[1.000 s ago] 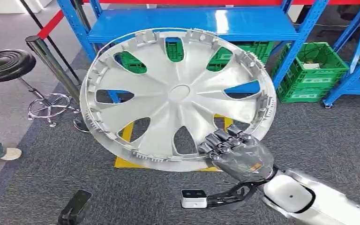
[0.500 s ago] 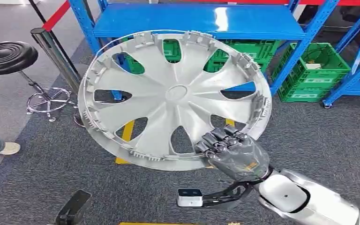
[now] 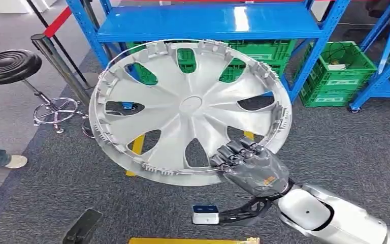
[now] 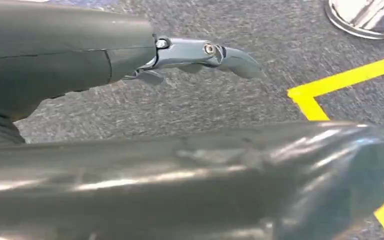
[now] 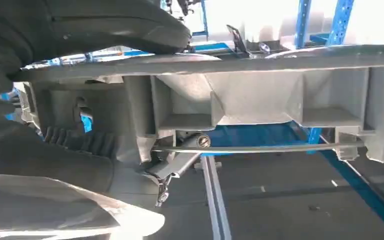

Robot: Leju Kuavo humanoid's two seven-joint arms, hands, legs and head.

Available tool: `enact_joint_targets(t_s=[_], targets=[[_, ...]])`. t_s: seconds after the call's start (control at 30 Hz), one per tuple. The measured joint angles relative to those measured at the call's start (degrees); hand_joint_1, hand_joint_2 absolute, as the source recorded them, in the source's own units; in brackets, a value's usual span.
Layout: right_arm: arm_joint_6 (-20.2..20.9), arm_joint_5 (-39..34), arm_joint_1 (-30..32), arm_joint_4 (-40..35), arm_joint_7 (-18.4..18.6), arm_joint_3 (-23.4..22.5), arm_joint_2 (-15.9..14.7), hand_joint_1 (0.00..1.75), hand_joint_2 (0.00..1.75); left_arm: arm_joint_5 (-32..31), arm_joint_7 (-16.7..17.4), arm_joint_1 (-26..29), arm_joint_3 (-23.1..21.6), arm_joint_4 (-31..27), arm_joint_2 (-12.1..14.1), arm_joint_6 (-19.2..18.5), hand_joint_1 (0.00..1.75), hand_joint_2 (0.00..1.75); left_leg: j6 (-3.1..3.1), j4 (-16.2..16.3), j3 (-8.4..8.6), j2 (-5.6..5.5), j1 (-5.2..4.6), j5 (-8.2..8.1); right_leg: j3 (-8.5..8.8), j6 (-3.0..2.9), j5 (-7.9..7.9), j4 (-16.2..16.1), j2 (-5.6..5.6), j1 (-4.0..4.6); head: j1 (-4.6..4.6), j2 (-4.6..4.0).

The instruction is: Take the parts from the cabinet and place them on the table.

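Note:
A large silver wheel cover (image 3: 188, 109) with several spokes and cut-outs hangs tilted in front of me in the head view. My right hand (image 3: 251, 165) grips its lower right rim, fingers curled over the edge. Up close in the right wrist view, the cover's ribbed inner rim (image 5: 260, 95) and a wire ring lie against my right hand (image 5: 70, 150). In the left wrist view my left hand (image 4: 130, 55) hangs over grey carpet with one finger stretched out and nothing in it.
A blue metal rack (image 3: 208, 23) stands ahead, with green crates (image 3: 337, 76) under it. A black stool (image 3: 7, 66) and a barrier post (image 3: 56, 61) stand at the left. A person's shoes (image 3: 10, 161) show at the left edge. Yellow floor tape (image 3: 137, 147) marks the carpet.
The whole head view has shifted a little, so the camera moved. The wheel cover stays in my right hand, sitting slightly lower and more to the left in the picture.

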Motion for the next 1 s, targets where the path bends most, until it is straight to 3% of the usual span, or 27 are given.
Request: enact_joint_targets(t_s=[0.03, 0.07, 0.1, 0.17, 0.2, 0.27, 0.33, 0.37, 0.4, 0.43, 0.47, 0.5, 0.53, 0.57, 0.6, 0.67, 0.7, 0.73, 0.8, 0.87, 0.9, 0.93, 1.0], targets=[[0.02, 0.00, 0.00, 0.04, 0.00, 0.02, 0.02, 1.75, 1.75, 0.00, 0.00, 0.01, 0.00, 0.00, -0.07, 0.00, 0.00, 0.00, -0.03, 2.22, -0.24, 0.00, 0.02, -0.93, -0.50, -0.01, 0.37, 0.04, -0.01, 0.09, -0.04, 0.00], [0.02, 0.00, 0.02, 0.11, 0.00, 0.07, 0.02, 1.75, 1.75, 0.00, 0.00, 0.01, 0.00, 0.00, -0.09, 0.00, 0.00, 0.00, 0.05, 1.70, 0.66, 0.00, 0.03, -0.46, -0.94, 0.02, 0.70, 0.05, 0.00, 0.13, -0.02, 0.00], [0.02, 0.00, 0.02, 0.18, 0.00, 0.09, 0.04, 1.75, 1.75, -0.02, 0.00, -0.01, 0.00, 0.00, -0.07, 0.00, 0.00, 0.00, 0.24, -1.54, 3.06, 0.00, 0.01, 1.16, -1.40, 0.11, 1.11, 0.05, 0.03, 0.20, -0.04, 0.00], [0.02, 0.00, -0.01, 0.26, 0.00, 0.09, 0.04, 1.75, 1.75, -0.37, 0.00, -0.08, 0.02, 0.00, -0.05, 0.00, 0.00, 0.00, 0.89, -11.95, 9.80, -0.01, -0.08, 4.81, -1.93, 0.38, 1.80, 0.05, 0.12, 0.26, -0.04, 0.00], [0.02, 0.00, -0.02, 0.26, 0.02, 0.09, 0.09, 1.75, 1.75, -0.50, 0.00, -0.25, 0.02, -0.04, 0.02, 0.00, 0.00, 0.00, 1.28, -16.27, 12.10, -0.08, -0.21, 4.13, -2.06, 0.62, 2.21, 0.03, 0.09, 0.26, 0.00, 0.00], [0.04, -0.02, -0.17, 0.33, 0.11, 0.09, 0.09, 1.75, 1.75, -0.98, 0.07, -0.18, 0.02, -0.17, -0.04, 0.00, 0.00, 0.00, 1.52, -16.22, 11.54, -0.10, -0.65, 5.17, -2.33, 1.33, 2.99, -0.12, 0.02, 0.31, -0.02, 0.00], [0.07, 0.00, -0.17, 0.33, 0.11, 0.09, 0.17, 1.75, 1.75, -1.09, 0.33, 0.08, 0.07, -0.17, -0.02, 0.00, 0.00, 0.00, 2.27, -16.21, 11.07, -0.09, -0.96, 6.01, -2.39, 1.95, 3.91, -0.54, 0.03, 0.11, 0.00, 0.00], [0.07, 0.00, -0.18, 0.35, 0.11, 0.09, 0.17, 1.75, 1.75, -1.20, 0.35, 0.09, 0.07, -0.17, -0.11, 0.00, 0.00, 0.00, 2.85, -17.18, 10.64, 0.15, -0.27, 7.03, -3.09, 2.31, 3.80, -0.45, 0.07, 0.06, 0.07, 0.00], [0.09, -0.02, -0.19, 0.42, 0.15, 0.11, 0.17, 1.75, 1.75, -1.42, 0.39, 0.00, 0.07, -0.22, -0.20, -0.02, 0.00, 0.00, 3.19, -17.12, 10.11, 0.31, -0.41, 7.71, -3.76, 2.49, 1.52, 0.60, 0.16, 0.10, 0.15, 0.00], [0.09, 0.00, -0.24, 0.44, 0.17, 0.11, 0.17, 1.75, 1.75, -1.55, 0.44, -0.01, 0.09, -0.31, -0.22, -0.02, 0.00, 0.00, 3.76, -17.13, 9.28, 0.34, -0.41, 8.33, -5.06, 2.59, -2.10, 3.75, 0.21, 0.10, 0.31, 0.00], [0.09, 0.00, -0.23, 0.52, 0.17, 0.11, 0.17, 1.75, 1.75, -1.57, 0.50, 0.01, 0.11, -0.33, -0.35, -0.02, 0.00, 0.00, 3.81, -17.10, 8.53, 0.38, -0.47, 8.90, -6.12, 2.74, -5.40, 8.30, 0.17, 0.05, 0.42, 0.00], [0.09, 0.00, -0.17, 0.61, 0.17, 0.11, 0.17, 1.75, 1.75, -1.62, 0.55, 0.06, 0.11, -0.33, -0.44, -0.02, 0.00, 0.00, 3.87, -17.07, 7.80, 0.42, -0.54, 9.45, -7.13, 2.85, -7.67, 12.71, 0.19, 0.06, 0.35, 0.00], [0.09, 0.00, -0.16, 0.72, 0.17, 0.15, 0.17, 1.75, 1.75, -1.64, 0.63, 0.06, 0.11, -0.33, -0.46, -0.04, 0.00, 0.00, 3.84, -17.05, 7.04, 0.43, -0.57, 9.72, -7.73, 2.98, -8.59, 16.01, 0.18, 0.06, 0.42, 0.00], [0.09, 0.00, -0.11, 0.83, 0.17, 0.26, 0.17, 1.75, 1.75, -1.68, 0.90, 0.07, 0.15, -0.33, -0.53, -0.22, 0.00, 0.00, 3.77, -17.01, 6.35, 0.43, -0.59, 10.23, -7.22, 3.07, -7.86, 16.95, 0.18, 0.06, 0.37, 0.00], [0.09, 0.00, -0.03, 0.88, 0.13, 0.39, 0.17, 1.75, 1.75, -1.70, 1.03, 0.11, 0.18, -0.33, -0.59, -0.33, 0.00, 0.00, 3.68, -17.01, 5.78, 0.43, -0.58, 10.67, -5.38, 3.06, -6.00, 15.47, 0.17, 0.06, 0.40, 0.00], [0.09, 0.00, -0.07, 0.90, -0.24, 0.52, 0.17, 1.75, 1.75, -1.70, 1.20, 0.11, 0.33, -0.33, -0.79, -0.44, 0.00, 0.00, 3.38, -16.88, 4.96, 0.40, -0.56, 11.34, 0.71, 2.82, -2.53, 7.09, 0.14, 0.06, 0.39, 0.00], [0.09, 0.00, -0.26, 0.90, -0.39, 0.52, 0.17, 1.75, 1.75, -1.73, 1.20, 0.11, 0.63, -0.33, -0.88, -0.46, 0.00, 0.00, 3.09, -16.64, 4.84, 0.38, -0.56, 11.61, 4.19, 2.57, -2.77, 1.69, 0.12, 0.07, 0.42, 0.00], [0.11, -0.02, -0.49, 0.90, -0.42, 0.52, 0.17, 1.75, 1.75, -1.77, 1.20, 0.10, 1.18, -0.33, -0.92, -0.48, 0.00, 0.00, 2.73, -16.36, 4.27, 0.34, -0.80, 11.88, 6.68, 2.33, -4.02, -1.27, 0.18, 0.28, 0.35, 0.00], [0.11, -0.07, -0.53, 0.88, -0.31, 0.55, 0.20, 1.75, 1.75, -2.01, 1.20, 0.07, 1.53, -0.31, -0.94, -0.52, 0.00, 0.00, 2.06, -16.27, 3.96, 0.37, -0.79, 12.65, 6.10, 2.08, -4.23, -1.77, 0.25, 0.36, 0.35, 0.00], [0.15, -0.02, -0.58, 0.88, -0.31, 0.55, 0.20, 1.75, 1.75, -2.05, 1.20, 0.18, 1.86, -0.31, -0.90, -0.55, 0.00, 0.00, 1.47, -16.28, 3.79, 0.29, -0.88, 13.15, 5.65, 1.01, -3.49, -2.05, 0.16, 0.09, 0.42, 0.00], [0.18, -0.02, -0.67, 0.88, -0.31, 0.55, 0.22, 1.75, 1.75, -2.10, 1.20, 0.25, 2.12, -0.31, -0.96, -0.55, 0.00, 0.00, 1.12, -15.56, 3.19, 0.22, -0.66, 11.90, 5.60, 0.58, -3.12, -2.09, 0.07, -0.03, 0.26, 0.00], [0.17, -0.09, -0.68, 0.88, -0.20, 0.57, 0.22, 1.75, 1.75, -2.14, 1.20, 0.24, 2.43, -0.31, -0.99, -0.55, 0.00, 0.00, 0.65, -12.54, 2.19, 0.22, -0.54, 9.12, 5.24, 0.15, -2.82, -2.08, 0.02, -0.04, -0.09, 0.00], [0.20, -0.04, -0.63, 0.90, -0.20, 0.59, 0.22, 1.75, 1.75, -2.14, 1.20, 0.26, 2.71, -0.31, -0.96, -0.55, 0.00, 0.00, -0.06, -3.04, -1.05, 0.22, -0.20, 3.91, 4.60, -0.09, -2.34, -2.04, -0.05, 0.07, -0.06, 0.00]])
